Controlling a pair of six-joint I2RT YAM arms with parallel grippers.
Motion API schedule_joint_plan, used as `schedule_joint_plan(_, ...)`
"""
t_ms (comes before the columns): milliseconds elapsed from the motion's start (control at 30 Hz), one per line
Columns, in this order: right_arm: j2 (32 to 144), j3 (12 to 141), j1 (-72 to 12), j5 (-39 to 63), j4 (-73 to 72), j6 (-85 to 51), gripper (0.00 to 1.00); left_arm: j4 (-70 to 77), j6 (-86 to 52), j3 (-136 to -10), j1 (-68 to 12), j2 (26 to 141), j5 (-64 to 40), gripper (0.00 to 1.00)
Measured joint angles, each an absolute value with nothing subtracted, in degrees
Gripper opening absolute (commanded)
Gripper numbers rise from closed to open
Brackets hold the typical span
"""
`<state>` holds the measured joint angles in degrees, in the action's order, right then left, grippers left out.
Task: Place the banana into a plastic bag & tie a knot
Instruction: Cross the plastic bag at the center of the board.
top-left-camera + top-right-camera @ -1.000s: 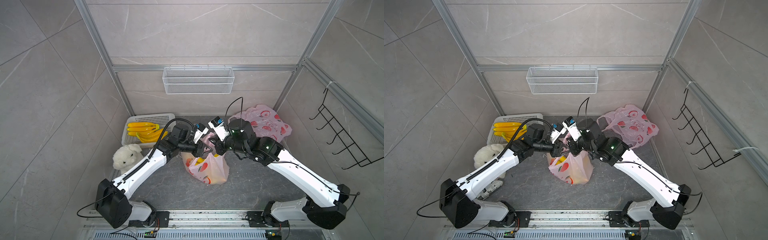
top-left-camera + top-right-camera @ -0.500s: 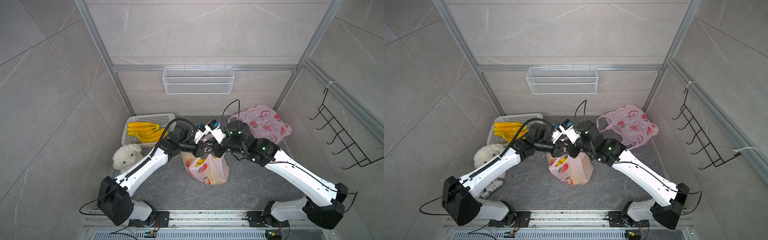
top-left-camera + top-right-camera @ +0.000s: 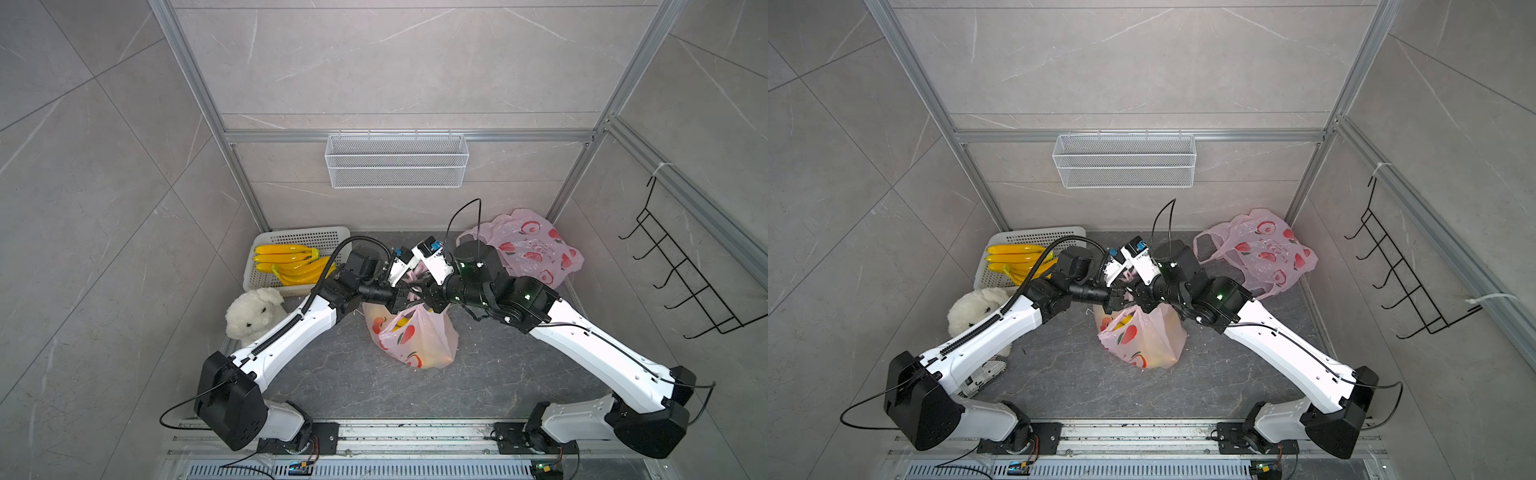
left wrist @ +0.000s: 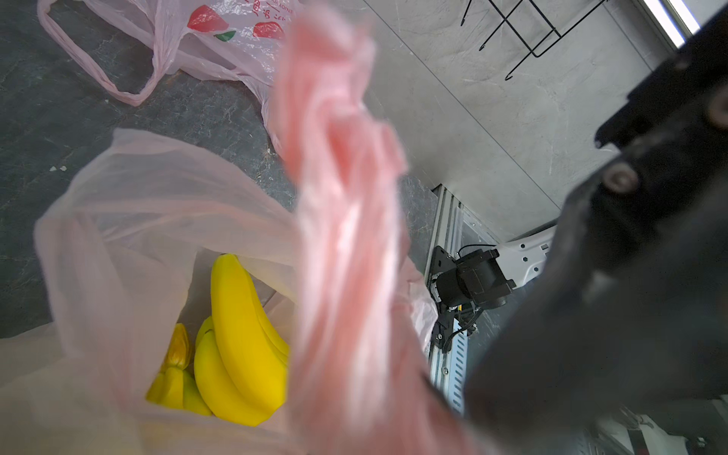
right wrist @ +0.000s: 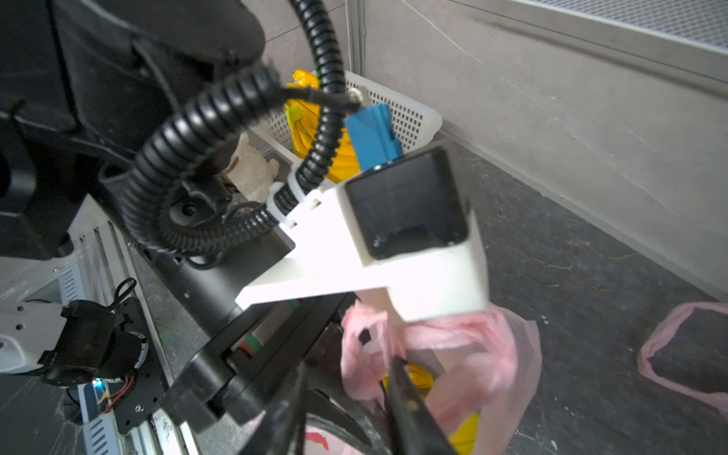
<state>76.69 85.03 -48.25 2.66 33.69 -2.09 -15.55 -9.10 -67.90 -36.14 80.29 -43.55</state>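
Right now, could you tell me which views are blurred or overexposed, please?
Left wrist: the bunched bag handle close to the lens is blurred, while the bananas behind it are sharp. Right wrist: the white camera mount is blown out and the bag is smeared. Both top views: sharp and evenly lit, with soft shadows and no glare.

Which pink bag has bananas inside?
The middle pink bag, standing upright, shows yellow bananas inside; the other pink bag lies flat with nothing yellow showing.

Grey tiled walls (image 3: 395, 62), dark stone floor (image 3: 345, 374), white wire shelf (image 3: 397, 162)
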Motion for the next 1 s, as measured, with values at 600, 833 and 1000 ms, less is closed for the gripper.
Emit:
schedule_joint_plan(600, 74.7, 85.3, -46.0, 0.3, 35.6, -9.0, 0.45, -14.5, -8.3, -66.9, -36.1, 79.3, -43.1, 0.02)
schedule_joint_plan(833, 77.3, 85.3, -46.1, 0.5, 36.1, -9.3, 0.18, -14.5, -8.3, -66.9, -36.4, 79.3, -43.1, 0.04)
schedule_joint_plan(1000, 79.0, 85.5, -47.2, 0.9, 36.2, -9.3, 0.03, -14.5, -8.2, -66.9, -36.6, 79.3, -43.0, 0.08)
